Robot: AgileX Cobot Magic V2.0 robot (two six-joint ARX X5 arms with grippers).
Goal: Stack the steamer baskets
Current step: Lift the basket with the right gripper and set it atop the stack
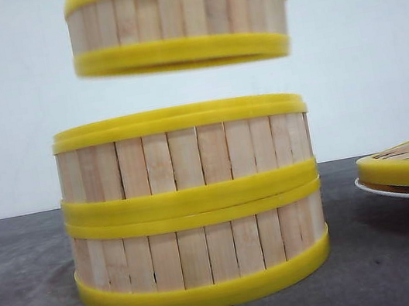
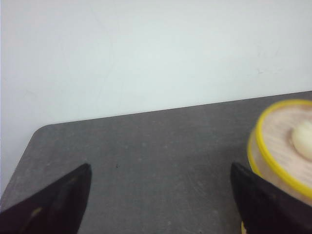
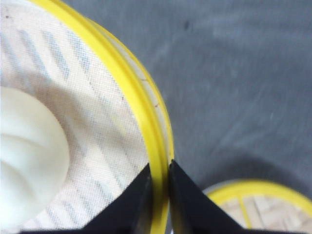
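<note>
Hanging above two stacked baskets (image 1: pixel 193 210), third basket (image 1: pixel 177 20) w/ rim clamped by right pincer (image 3: pixel 160 183).

Even, bright light; raised basket (image 1: pixel 177 20) slightly motion-blurred; both wrist views soft, out of focus.

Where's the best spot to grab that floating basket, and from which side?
By its thin yellow rim, from above, as the right end effector does now: fingers straddle the wall of the lifted basket, one inside, one outside. The bun sits clear of that edge.
</note>
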